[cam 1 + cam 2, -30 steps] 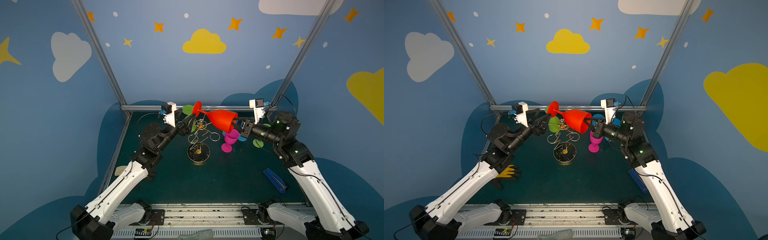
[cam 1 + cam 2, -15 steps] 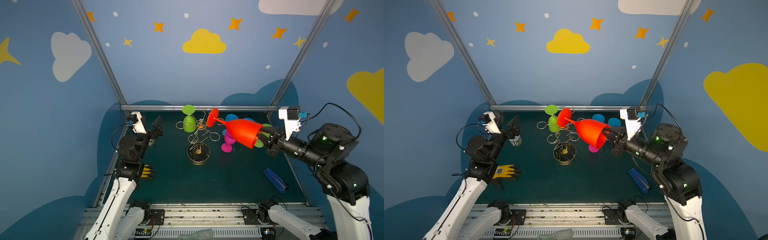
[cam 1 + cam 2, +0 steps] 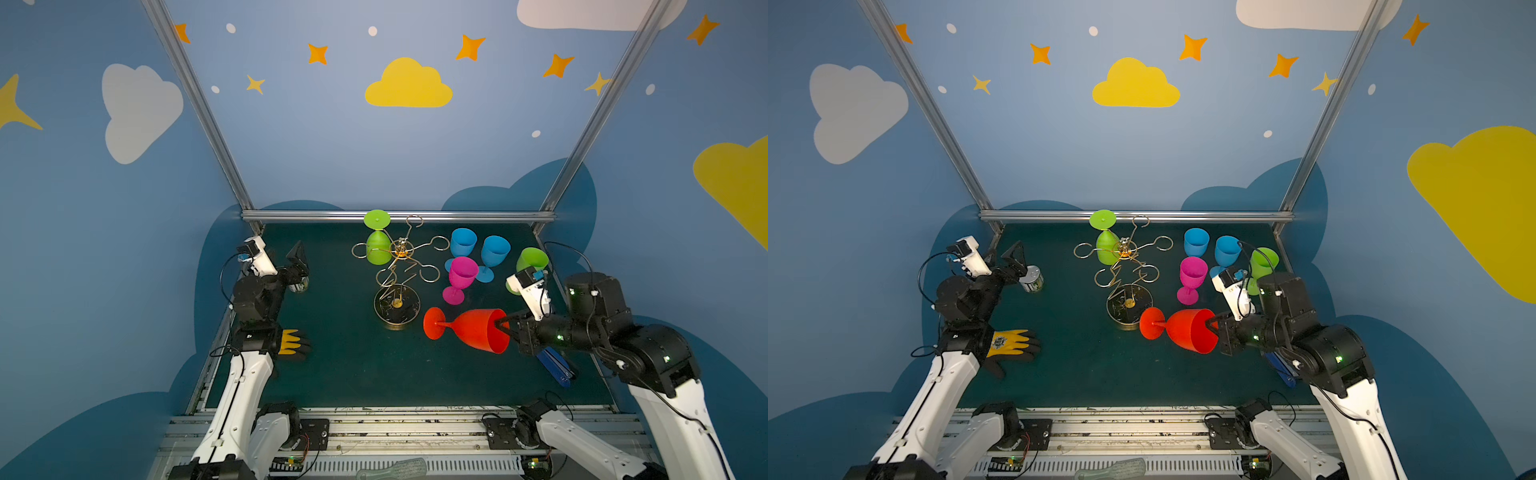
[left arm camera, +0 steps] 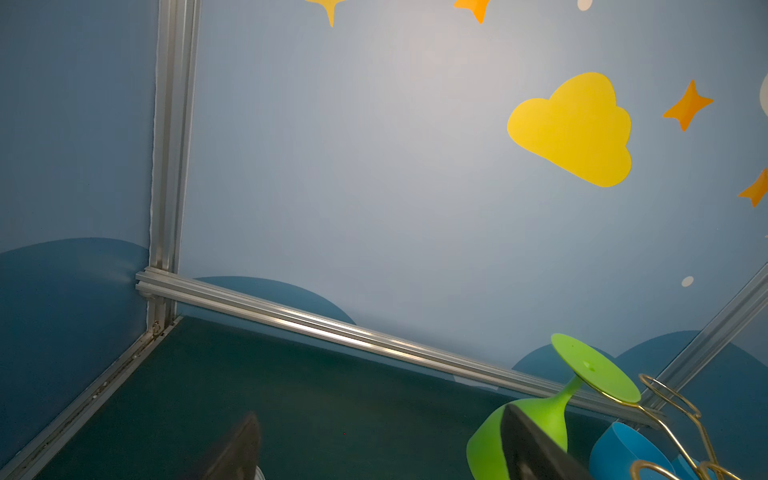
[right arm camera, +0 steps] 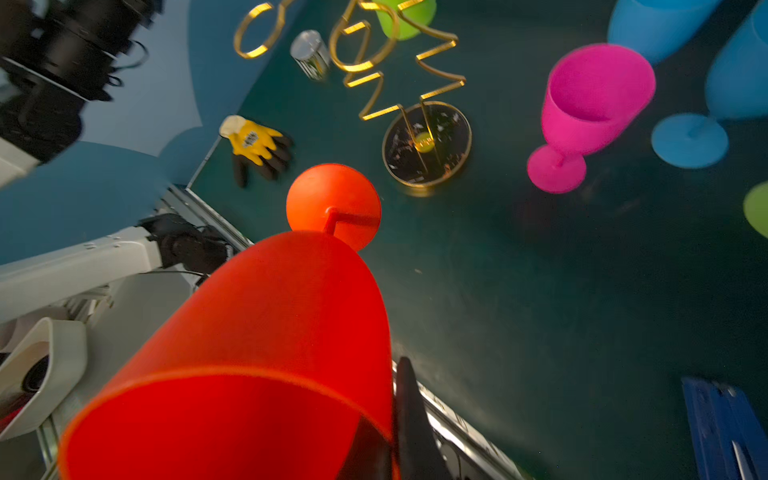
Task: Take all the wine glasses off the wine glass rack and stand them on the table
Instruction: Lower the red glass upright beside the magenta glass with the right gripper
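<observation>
From above I can see my right gripper (image 3: 503, 323) clamped at the mouth of the red wine glass (image 3: 467, 328). Only the right wrist view shows how: one dark finger (image 5: 411, 415) lies along the outside of the rim and a dark shape sits inside the bowl, so the wall is pinched between them. The left wrist view adds something else: a green wine glass (image 4: 552, 405) hangs upside down by its foot from a gold loop. That view also shows the left gripper (image 4: 382, 457) with its fingers spread wide around bare mat. The red glass is opaque, glossy plastic with a wide tapering bowl, a short stem and a round flat foot. It is off the wine glass rack (image 3: 409, 309) and out in front of my right gripper. It lies on its side with its long axis near level, mouth toward the gripper and foot pointing straight away from it. Just past that foot, and slightly to one side, stands the rack's dark, gold-rimmed base. I cannot tell whether the foot clears the mat.
</observation>
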Action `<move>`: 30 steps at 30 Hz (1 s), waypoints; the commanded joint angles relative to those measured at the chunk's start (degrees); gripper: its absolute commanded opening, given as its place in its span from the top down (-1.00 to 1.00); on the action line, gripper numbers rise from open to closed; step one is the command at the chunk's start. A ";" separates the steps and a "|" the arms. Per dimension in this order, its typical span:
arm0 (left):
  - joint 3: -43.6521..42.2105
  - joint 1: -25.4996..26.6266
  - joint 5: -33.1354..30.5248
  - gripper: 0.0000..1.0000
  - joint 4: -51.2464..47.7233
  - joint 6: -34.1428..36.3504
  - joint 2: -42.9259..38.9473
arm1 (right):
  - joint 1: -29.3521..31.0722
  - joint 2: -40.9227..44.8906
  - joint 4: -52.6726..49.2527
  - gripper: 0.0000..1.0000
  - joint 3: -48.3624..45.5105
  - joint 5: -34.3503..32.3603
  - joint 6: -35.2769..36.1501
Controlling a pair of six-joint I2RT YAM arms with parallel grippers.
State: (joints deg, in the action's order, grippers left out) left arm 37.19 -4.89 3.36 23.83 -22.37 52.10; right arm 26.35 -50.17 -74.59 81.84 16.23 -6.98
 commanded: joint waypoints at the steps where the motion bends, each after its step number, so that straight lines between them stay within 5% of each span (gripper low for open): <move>1: -0.18 -0.31 1.56 -0.77 2.41 -0.22 -0.92 | 0.15 -1.88 -4.29 1.00 -2.33 -10.56 -2.80; 16: -1.51 -0.41 1.48 -0.78 0.29 1.69 -3.57 | -1.15 -17.59 11.32 1.00 -9.60 -22.18 -2.63; 30: -1.75 -0.43 1.38 -0.78 -1.04 2.16 -4.45 | -3.04 -29.23 16.88 1.00 -9.63 -19.24 -3.43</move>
State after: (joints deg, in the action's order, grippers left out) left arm 35.81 -5.15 4.49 22.94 -20.95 48.62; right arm 23.66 -77.76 -57.28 70.19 -3.40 -10.13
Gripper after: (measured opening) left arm 0.889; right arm 0.050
